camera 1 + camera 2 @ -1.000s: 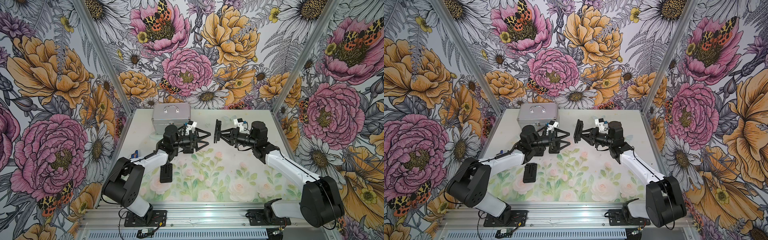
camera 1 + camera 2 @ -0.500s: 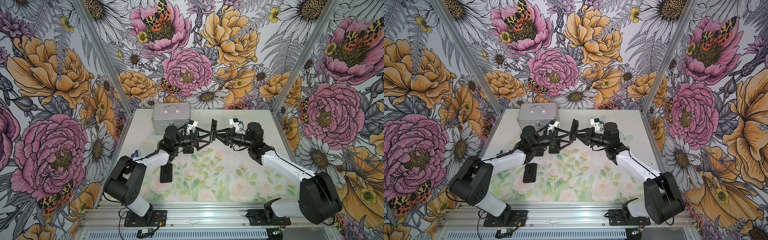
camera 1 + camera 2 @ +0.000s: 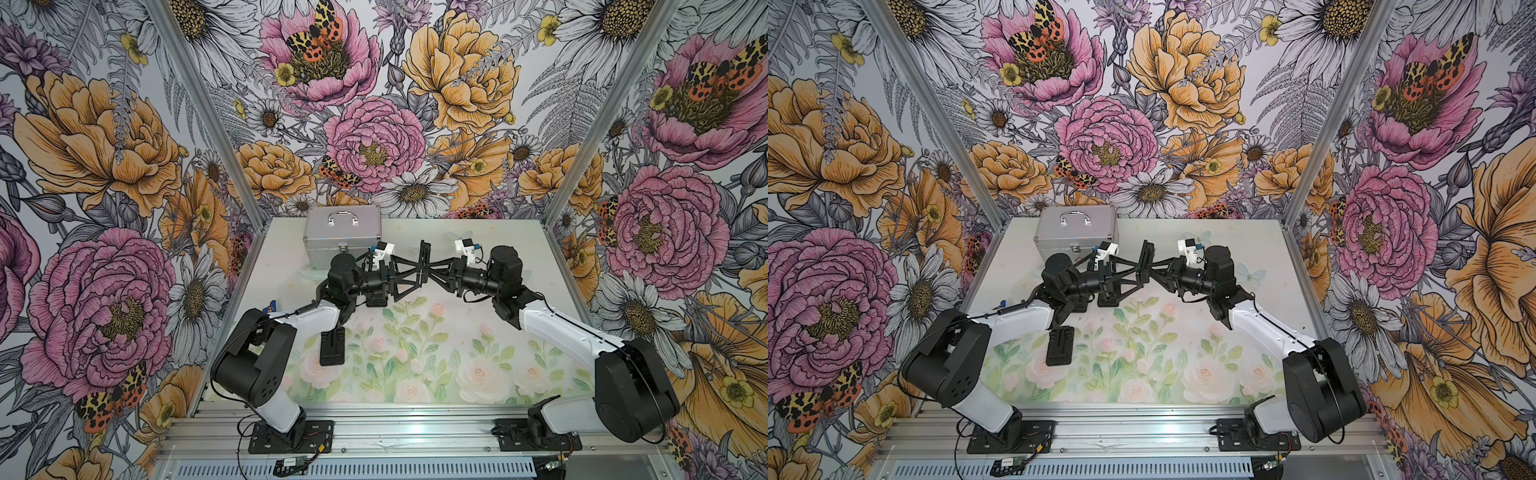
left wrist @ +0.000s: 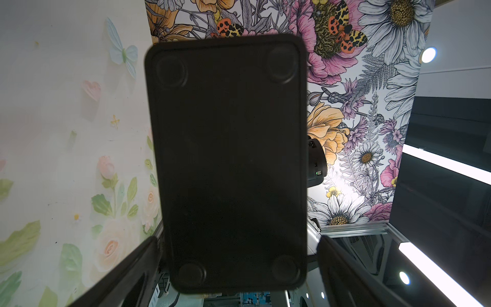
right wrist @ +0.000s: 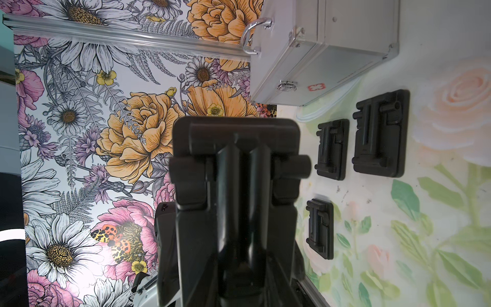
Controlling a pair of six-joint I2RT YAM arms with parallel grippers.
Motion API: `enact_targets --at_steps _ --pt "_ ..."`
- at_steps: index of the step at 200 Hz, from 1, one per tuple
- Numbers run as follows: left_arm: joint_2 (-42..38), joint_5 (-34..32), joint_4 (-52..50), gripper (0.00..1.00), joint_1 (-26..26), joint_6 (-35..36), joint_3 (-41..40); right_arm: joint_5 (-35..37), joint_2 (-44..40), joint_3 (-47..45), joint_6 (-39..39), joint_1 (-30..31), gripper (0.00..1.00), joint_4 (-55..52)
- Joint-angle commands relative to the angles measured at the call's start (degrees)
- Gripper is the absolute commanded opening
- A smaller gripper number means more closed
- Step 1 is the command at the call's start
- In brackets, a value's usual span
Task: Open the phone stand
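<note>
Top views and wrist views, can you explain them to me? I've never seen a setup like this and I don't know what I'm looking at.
You see two robot arms fixed at the front of a table. Two pictures come from one camera head above, looking down; the other two from a camera on each arm's wrist. The right gripper is shut on a folded black phone stand, holding it off the table. The left gripper is open, its fingers either side of the stand's flat base. On the table sit a silver case and three more folded stands.
</note>
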Motion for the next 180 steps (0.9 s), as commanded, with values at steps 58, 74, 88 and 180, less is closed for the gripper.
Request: enact_targets --at_steps 58,74,88,180 --pt "0.3 -1.7 2.7 0.82 -0.1 -0.4 -1.0 0.6 0.9 0.2 -0.2 1.0 0.0 3.4" --pt "0.0 -2.0 2.8 0.74 0.0 -0.4 -1.3 0.6 0.9 0.1 -0.3 1.0 0.0 3.3" --pt "-0.1 -2.3 2.9 0.71 0.2 -0.4 -1.7 0.6 1.0 0.2 -0.4 1.1 0.0 3.4" --pt "-1.7 -3.7 3.4 0.37 2.6 -0.7 -4.1 1.0 0.7 -0.2 -0.5 0.9 0.0 3.3"
